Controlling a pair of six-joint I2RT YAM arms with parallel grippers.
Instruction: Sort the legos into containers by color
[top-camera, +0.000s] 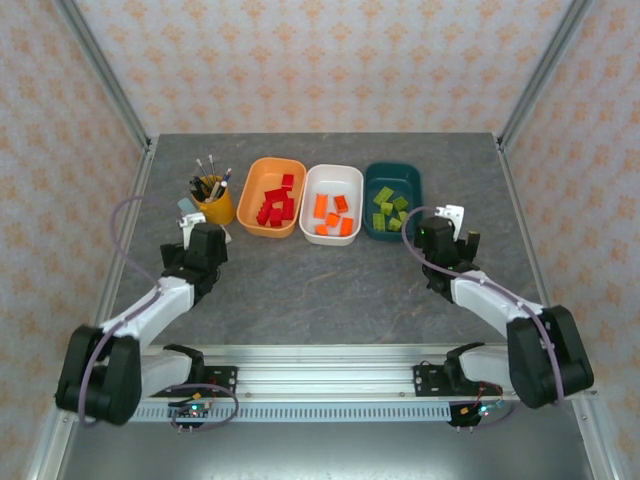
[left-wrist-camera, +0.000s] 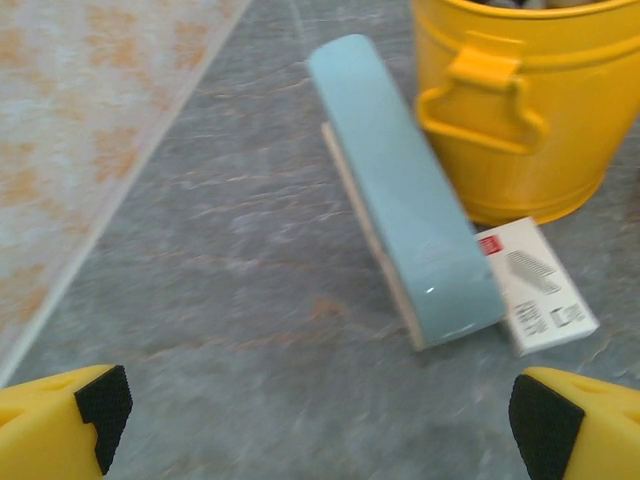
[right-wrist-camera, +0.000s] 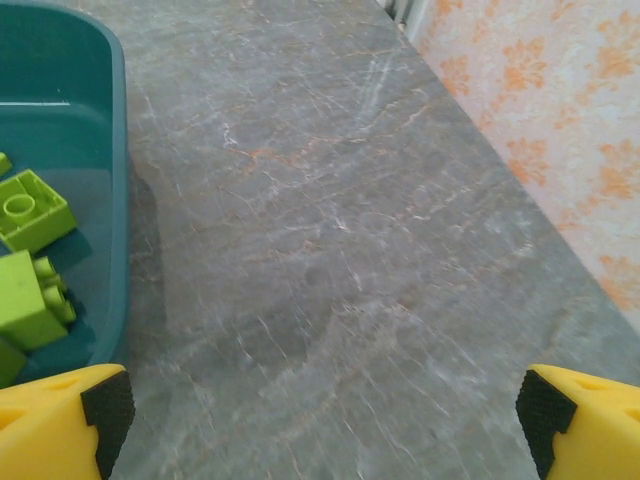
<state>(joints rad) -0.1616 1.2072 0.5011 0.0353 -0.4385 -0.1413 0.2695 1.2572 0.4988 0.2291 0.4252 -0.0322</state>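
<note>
Bare table stretches before the tubs. Left gripper gapes wide and empty near the cup. Right gripper, wide and empty too, sits beside the teal tub. That tub holds the green legos, the orange tub holds the red legos, and the white tub holds the orange legos.

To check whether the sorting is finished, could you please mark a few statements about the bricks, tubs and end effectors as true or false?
1. The red bricks lie in the orange tub. True.
2. The orange bricks lie in the dark teal tub. False: they lie in the white tub; the dark teal tub holds the lime green bricks.
3. The left end effector is closed on a brick. False: its jaws stand open with nothing between them.
4. The right end effector is open and holds nothing. True.
5. The yellow cup of pens stands to the right of the dark teal tub. False: it stands to the left of the orange tub.
</note>
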